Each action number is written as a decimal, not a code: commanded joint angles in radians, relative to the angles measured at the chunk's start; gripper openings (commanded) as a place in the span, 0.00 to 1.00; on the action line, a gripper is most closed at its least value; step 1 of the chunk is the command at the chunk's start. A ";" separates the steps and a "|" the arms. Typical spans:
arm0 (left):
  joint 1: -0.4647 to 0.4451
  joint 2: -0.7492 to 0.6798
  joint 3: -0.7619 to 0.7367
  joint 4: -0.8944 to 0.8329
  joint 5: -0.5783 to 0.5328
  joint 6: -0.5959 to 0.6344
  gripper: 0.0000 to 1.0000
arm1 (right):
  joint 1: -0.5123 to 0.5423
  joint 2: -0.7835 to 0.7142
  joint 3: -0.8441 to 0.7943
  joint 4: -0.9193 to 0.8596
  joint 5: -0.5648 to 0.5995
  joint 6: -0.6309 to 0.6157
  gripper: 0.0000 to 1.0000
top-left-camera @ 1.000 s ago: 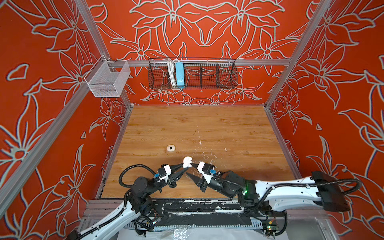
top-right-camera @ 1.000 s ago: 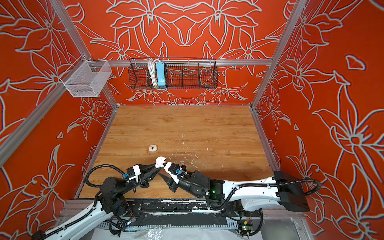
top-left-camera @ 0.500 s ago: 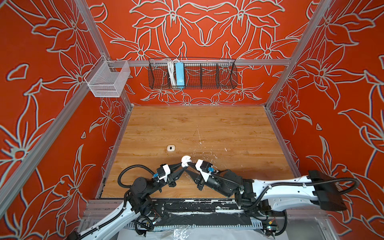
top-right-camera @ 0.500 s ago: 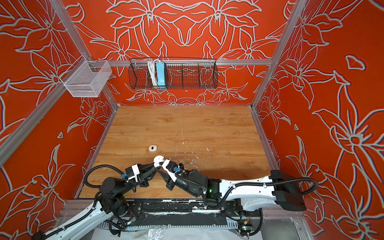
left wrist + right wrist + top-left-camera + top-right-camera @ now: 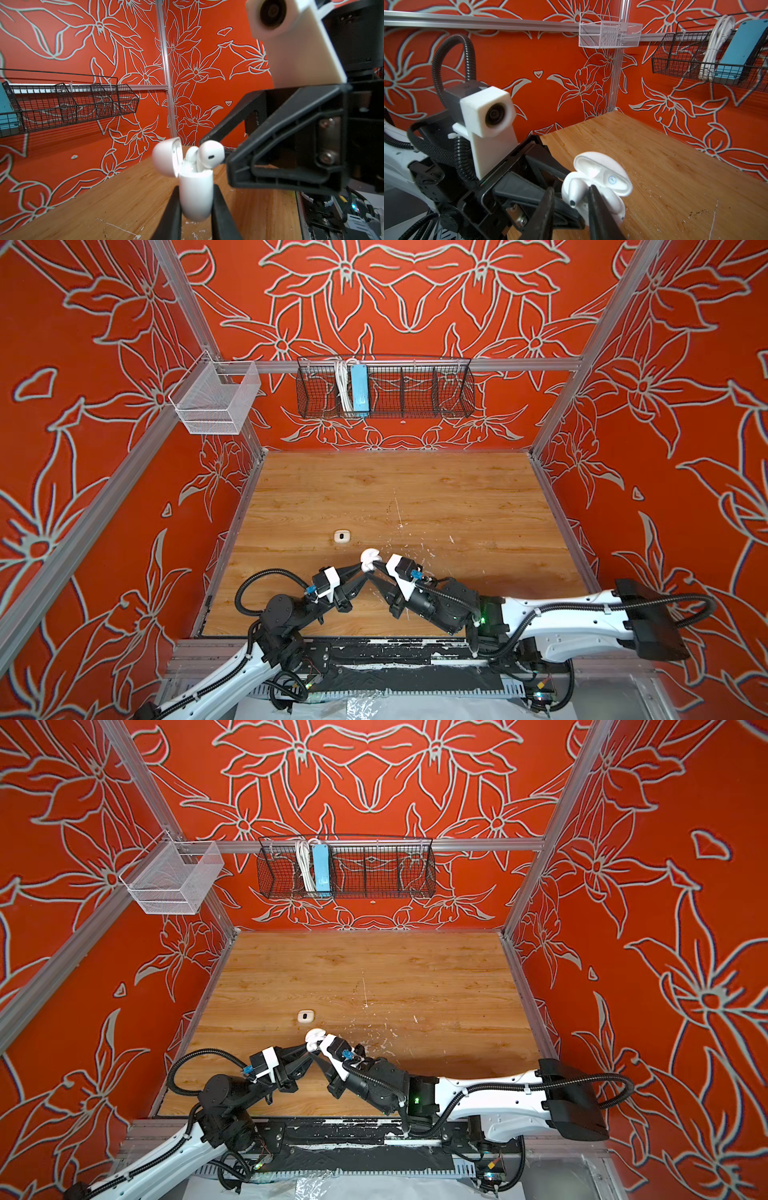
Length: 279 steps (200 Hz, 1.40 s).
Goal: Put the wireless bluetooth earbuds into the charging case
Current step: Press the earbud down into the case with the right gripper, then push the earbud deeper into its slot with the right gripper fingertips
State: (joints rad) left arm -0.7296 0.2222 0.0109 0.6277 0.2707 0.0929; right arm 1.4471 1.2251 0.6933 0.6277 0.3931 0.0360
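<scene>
In both top views the charging case (image 5: pixel 369 558) (image 5: pixel 314 1038) is only a small white blob low in the middle of the frame. It sits where the two arms meet over the near part of the wooden table (image 5: pixel 415 497). At that size its lid and contents cannot be made out, and the tips of both tools merge with it. A cream case (image 5: pixel 342 536) lies apart on the boards, just up and to the left of that spot.

The left wrist view is clearer. The left gripper (image 5: pixel 196 190) is clamped on the case's lower shell, one black finger on each side, holding it upright with the lid (image 5: pixel 166 158) swung open. The fingers' bases run out of the picture. The right gripper (image 5: pixel 215 153) stands at the mouth of the case, its jaws drawn narrow about the head of an earbud (image 5: pixel 211 155). The earbud's stem drops into the open shell, and the rim hides its lower end. The earbud appears merely flanked rather than pinched, with a gap between it and one finger. A second earbud (image 5: pixel 191 153) sits in the case behind it, mostly covered.

In the right wrist view the earbud (image 5: pixel 574 192) lies between the two dark fingers (image 5: pixel 596 209). One of these crosses in front of the shell and hides part of it.
</scene>
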 commanded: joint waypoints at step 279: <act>-0.007 -0.017 0.022 -0.010 0.029 0.022 0.00 | 0.030 -0.145 0.029 -0.295 0.106 -0.051 0.09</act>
State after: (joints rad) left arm -0.7315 0.2016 0.0109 0.5785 0.2863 0.1078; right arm 1.4708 1.0798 0.6815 0.3107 0.4831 0.0067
